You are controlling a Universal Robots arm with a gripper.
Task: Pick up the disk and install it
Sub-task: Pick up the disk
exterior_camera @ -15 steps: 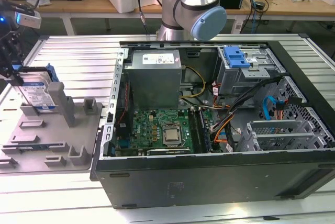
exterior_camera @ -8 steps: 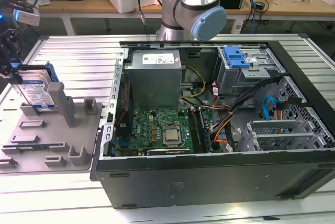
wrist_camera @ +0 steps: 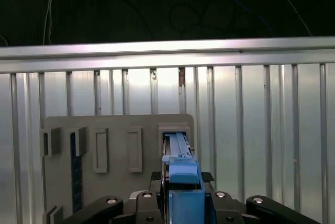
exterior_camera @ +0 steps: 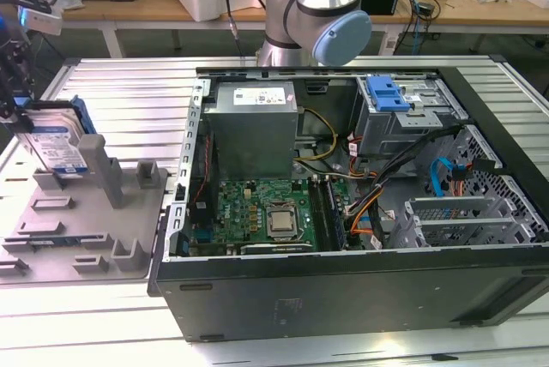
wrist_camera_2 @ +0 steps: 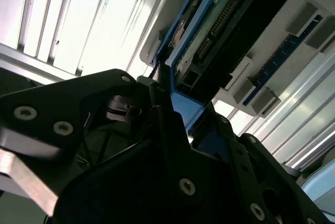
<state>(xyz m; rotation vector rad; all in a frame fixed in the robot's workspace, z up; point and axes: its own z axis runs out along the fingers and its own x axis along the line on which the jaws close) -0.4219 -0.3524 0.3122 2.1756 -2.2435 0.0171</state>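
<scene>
The disk (exterior_camera: 56, 140), silver with a white-and-blue label and a blue carrier bracket, stands on edge at the exterior view's far left. It is in a slot of the grey holder tray (exterior_camera: 77, 230). My black gripper (exterior_camera: 24, 114) comes in from that side and is opening at the disk's upper end. In the first wrist view the blue carrier edge (wrist_camera: 180, 164) runs from the tray's slot up between the fingers (wrist_camera: 207, 177). The second wrist view shows the disk's underside (wrist_camera_2: 225, 35) with its circuit board. The lower end rests in the slot.
The open computer case (exterior_camera: 515, 315) lies to the exterior view's right of the tray. It holds the grey power-supply box (exterior_camera: 255, 127), the motherboard (exterior_camera: 266, 213) and a grey drive cage with a blue latch (exterior_camera: 388, 93). Upright grey posts (exterior_camera: 107, 170) rise beside the disk.
</scene>
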